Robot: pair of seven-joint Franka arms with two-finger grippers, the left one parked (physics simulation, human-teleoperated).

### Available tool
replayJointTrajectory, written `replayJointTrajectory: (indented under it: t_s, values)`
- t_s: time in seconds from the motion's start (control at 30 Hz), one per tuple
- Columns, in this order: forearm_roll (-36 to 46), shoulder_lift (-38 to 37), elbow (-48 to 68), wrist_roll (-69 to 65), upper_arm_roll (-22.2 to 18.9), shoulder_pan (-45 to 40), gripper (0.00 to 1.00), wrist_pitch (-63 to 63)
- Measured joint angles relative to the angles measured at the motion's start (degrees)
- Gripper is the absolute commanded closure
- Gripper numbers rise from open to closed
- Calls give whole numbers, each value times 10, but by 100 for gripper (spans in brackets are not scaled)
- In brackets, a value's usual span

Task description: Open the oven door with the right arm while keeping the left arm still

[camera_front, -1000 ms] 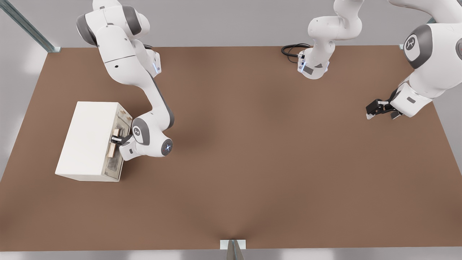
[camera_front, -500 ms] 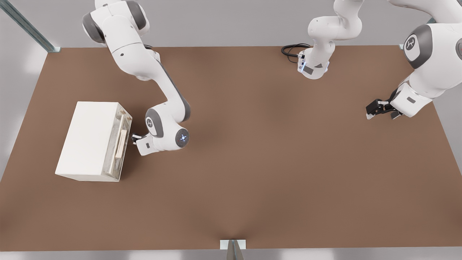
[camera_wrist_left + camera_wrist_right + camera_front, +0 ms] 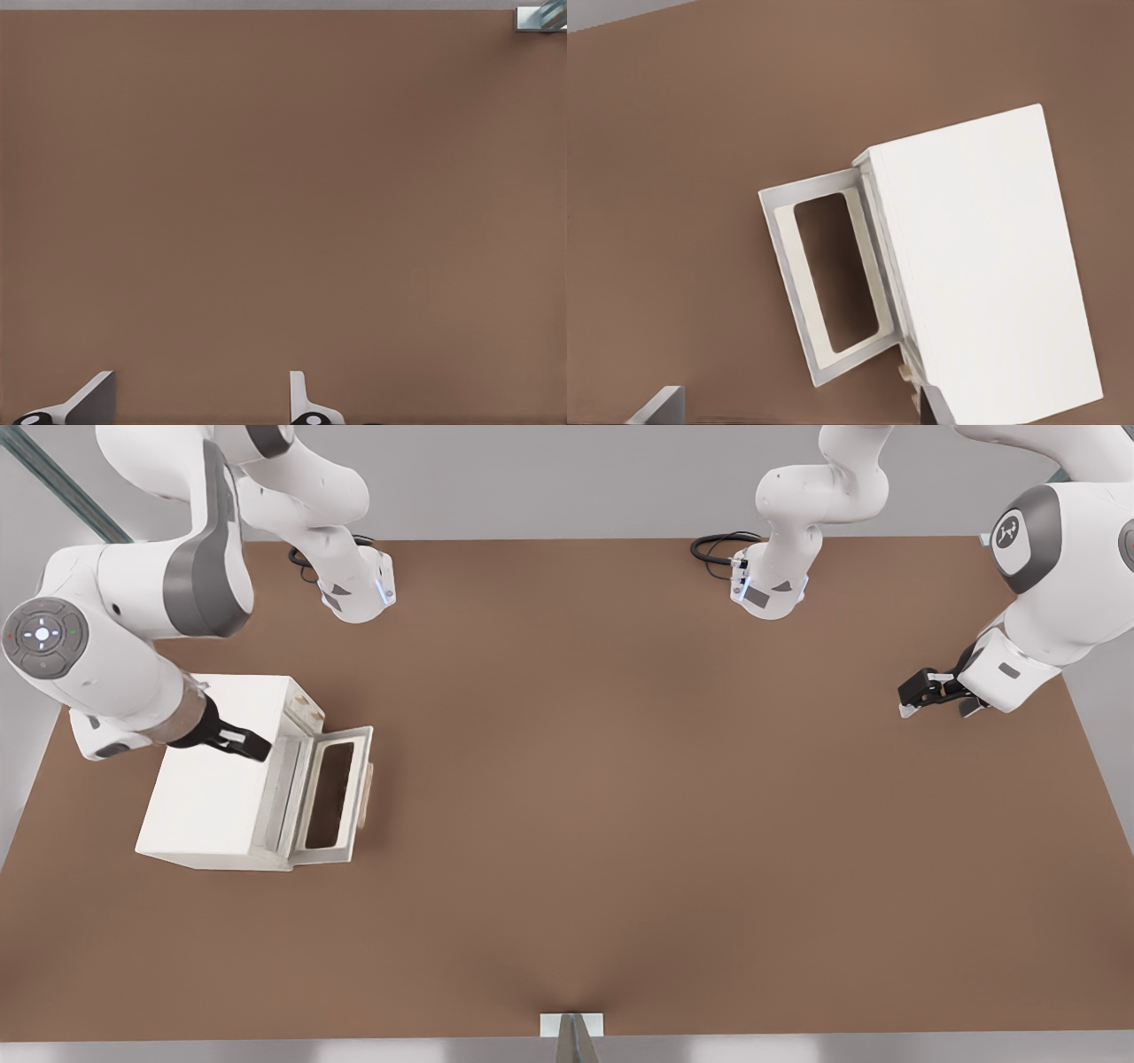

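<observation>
Door (image 3: 335, 793) of the oven (image 3: 217, 775) lies dropped open toward the front view's right, while your gripper (image 3: 252, 747) hovers above the oven top, fingers wide apart, holding nothing.

right arm (image 3: 133, 593): raised, elbow folded at the front view's left, button pad facing the camera | wrist: angled downward toward the front view's right | gripper (image 3: 252, 747): black fingers wide apart, holding nothing
</observation>
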Motion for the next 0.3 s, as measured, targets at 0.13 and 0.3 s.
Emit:
replayJointTrajectory:
  t_s: [0.13, 0.3]
  values:
    - [12, 1, 1, -51, 9, -10, 0, -1]
    - [16, 3, 1, -100, 9, -11, 0, -1]
